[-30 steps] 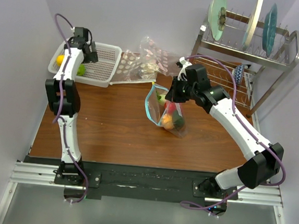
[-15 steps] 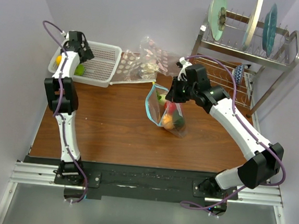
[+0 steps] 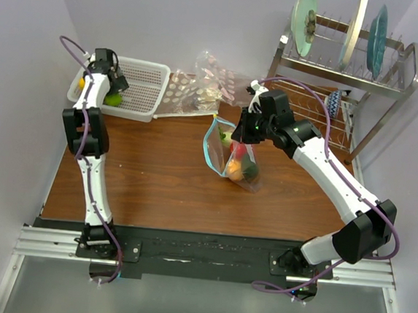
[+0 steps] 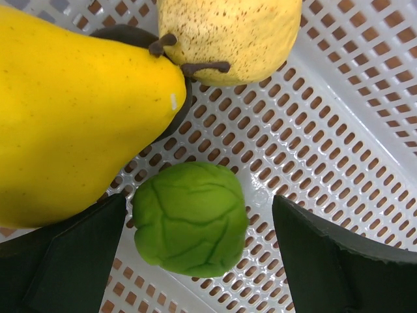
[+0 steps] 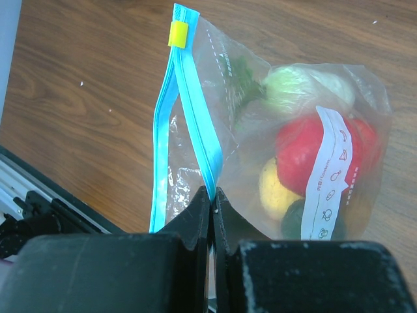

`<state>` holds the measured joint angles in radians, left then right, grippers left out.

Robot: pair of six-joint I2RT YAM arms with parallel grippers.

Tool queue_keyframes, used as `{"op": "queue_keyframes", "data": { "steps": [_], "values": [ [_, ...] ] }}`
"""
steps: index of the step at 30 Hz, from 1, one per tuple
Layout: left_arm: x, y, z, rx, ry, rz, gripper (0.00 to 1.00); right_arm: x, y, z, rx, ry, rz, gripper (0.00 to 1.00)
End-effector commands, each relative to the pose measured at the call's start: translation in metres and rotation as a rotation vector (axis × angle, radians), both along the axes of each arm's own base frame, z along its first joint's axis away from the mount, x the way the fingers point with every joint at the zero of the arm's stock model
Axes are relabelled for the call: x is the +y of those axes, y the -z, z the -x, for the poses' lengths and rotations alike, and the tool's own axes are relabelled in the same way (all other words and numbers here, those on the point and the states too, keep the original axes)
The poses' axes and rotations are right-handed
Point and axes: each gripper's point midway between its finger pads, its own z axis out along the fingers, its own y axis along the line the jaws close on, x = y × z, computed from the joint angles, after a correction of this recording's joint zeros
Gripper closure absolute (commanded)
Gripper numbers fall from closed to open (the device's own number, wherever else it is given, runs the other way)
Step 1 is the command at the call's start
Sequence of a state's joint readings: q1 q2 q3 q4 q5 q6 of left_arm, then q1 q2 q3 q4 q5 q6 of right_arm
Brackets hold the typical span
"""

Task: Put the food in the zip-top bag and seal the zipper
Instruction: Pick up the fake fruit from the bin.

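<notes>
**Left gripper (image 4: 199, 208) shifted to basket (image 3: 146, 85) left end; right gripper (image 5: 212, 203) stayed put**

Lilac walls (image 3: 206, 17) surround a brown wood table (image 3: 155, 188). Dish rack (image 3: 348, 73) back right, white mesh basket back left. Bag (image 3: 232, 157) sits at table centre, clear, mouth partly open, holding red, yellow, pale green and dark green food (image 5: 306, 150). Its zipper (image 5: 195, 124), a light-blue strip with a yellow slider (image 5: 177, 34) at the far end, is pinched tight in the right gripper. Left gripper is spread wide, straddling a green sprout (image 4: 190, 228) in the basket, next to a yellow pear (image 4: 78, 111).
</notes>
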<state>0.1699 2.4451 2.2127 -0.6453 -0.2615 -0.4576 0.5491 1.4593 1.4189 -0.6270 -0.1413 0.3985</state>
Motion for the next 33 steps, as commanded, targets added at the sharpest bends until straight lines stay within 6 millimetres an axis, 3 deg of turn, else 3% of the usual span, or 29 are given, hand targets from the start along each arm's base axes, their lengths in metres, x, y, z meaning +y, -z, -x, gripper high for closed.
{"op": "queue_keyframes", "data": {
  "steps": [1, 6, 12, 20, 28, 33],
  "values": [
    [0.002, -0.012, -0.008, -0.026, 0.034, 0.046, 0.03, 0.003, -0.02, -0.006, -0.057, -0.01, -0.028, 1.0],
    [-0.002, -0.01, -0.007, -0.02, 0.061, 0.066, 0.2, 0.003, -0.023, -0.006, -0.061, -0.007, -0.032, 1.0],
    [-0.008, -0.033, -0.009, -0.084, 0.082, 0.078, 0.4, 0.0, -0.025, -0.004, -0.071, 0.0, -0.028, 1.0],
    [-0.027, -0.085, -0.011, -0.178, 0.152, 0.138, 0.44, -0.001, -0.027, -0.004, -0.073, 0.004, -0.027, 1.0],
    [-0.069, -0.145, 0.0, -0.286, 0.304, 0.279, 0.44, 0.001, -0.025, -0.005, -0.068, 0.001, -0.029, 1.0],
    [-0.103, -0.188, 0.021, -0.351, 0.434, 0.39, 0.45, 0.002, -0.025, -0.005, -0.063, -0.001, -0.031, 1.0]
  ]
}}
